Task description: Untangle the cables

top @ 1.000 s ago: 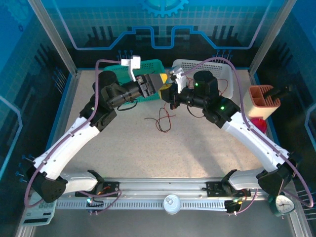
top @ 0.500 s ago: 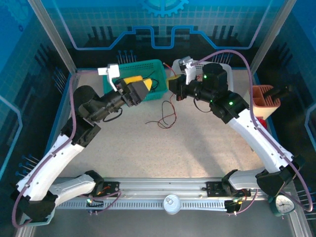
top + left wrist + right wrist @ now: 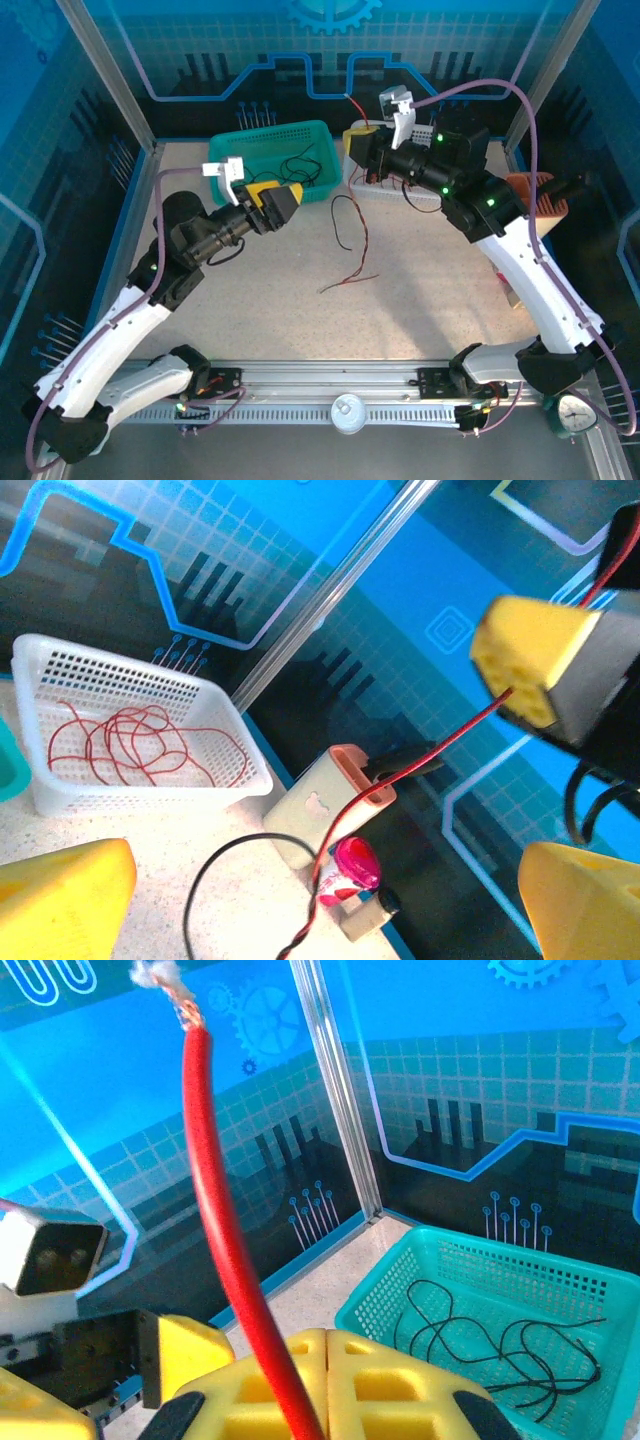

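Red wire [image 3: 222,1180] is pinched in my right gripper [image 3: 322,1360], jaws fully closed, raised beside the white basket [image 3: 150,780]. Its tail hangs to the table [image 3: 280,330], apparently twisted with a black wire [image 3: 200,880] near the bottom. My left gripper [image 3: 283,200] stands wide open, holding nothing, by the green basket [image 3: 385,1345]. Best plan, I judge: pin the black strand low, lift red slowly. Tabletop speckled beige; blue printed panels all round.
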You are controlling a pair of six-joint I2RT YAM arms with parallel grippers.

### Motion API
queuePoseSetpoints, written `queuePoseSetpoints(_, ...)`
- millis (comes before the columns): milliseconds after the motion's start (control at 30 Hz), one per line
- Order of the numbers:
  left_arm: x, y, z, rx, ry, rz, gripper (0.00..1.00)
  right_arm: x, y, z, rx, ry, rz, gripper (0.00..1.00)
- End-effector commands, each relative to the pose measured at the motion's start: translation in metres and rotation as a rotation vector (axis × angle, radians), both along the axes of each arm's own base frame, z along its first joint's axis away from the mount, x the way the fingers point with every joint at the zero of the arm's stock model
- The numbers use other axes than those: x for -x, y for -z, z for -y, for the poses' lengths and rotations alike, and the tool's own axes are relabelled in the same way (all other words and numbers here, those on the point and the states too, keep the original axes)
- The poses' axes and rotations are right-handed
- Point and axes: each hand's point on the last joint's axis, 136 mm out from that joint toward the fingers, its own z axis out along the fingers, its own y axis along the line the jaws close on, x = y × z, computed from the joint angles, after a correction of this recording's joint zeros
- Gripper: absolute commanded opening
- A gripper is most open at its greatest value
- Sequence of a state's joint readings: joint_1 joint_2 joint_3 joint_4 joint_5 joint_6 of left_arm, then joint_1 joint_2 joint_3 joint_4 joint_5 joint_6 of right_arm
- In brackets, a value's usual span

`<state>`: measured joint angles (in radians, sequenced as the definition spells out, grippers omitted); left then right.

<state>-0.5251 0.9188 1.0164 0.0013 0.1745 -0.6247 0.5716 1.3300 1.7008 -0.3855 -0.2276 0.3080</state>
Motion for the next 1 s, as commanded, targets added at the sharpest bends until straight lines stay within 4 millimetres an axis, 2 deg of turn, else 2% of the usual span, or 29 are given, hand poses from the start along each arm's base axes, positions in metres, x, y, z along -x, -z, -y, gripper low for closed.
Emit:
queuePoseSetpoints(0, -0.002, 0.011, -0.006, -0.033, -0.027, 0.001, 0.99, -0.001, -0.01, -0.001, -0.022, -0.017, -0.01, 0.0)
queuePoseSetpoints(467, -0.012, 0.056, 0.001, -0.083, -0.02, -0.08, 0.99, -0.004, -0.03, -0.015, -0.062, -0.079, -0.034, 0.0)
queuePoseSetpoints(733, -0.014, 0.063, 0.013, -0.139, 0.048, -0.064, 0.99, -0.004, -0.038, -0.022, -0.066, -0.112, -0.059, 0.0)
queuePoseSetpoints(967, -0.014, 0.051, 0.011, -0.183, 0.113, 0.012, 0.99, -0.001, -0.048, -0.021, -0.042, -0.126, -0.064, 0.0)
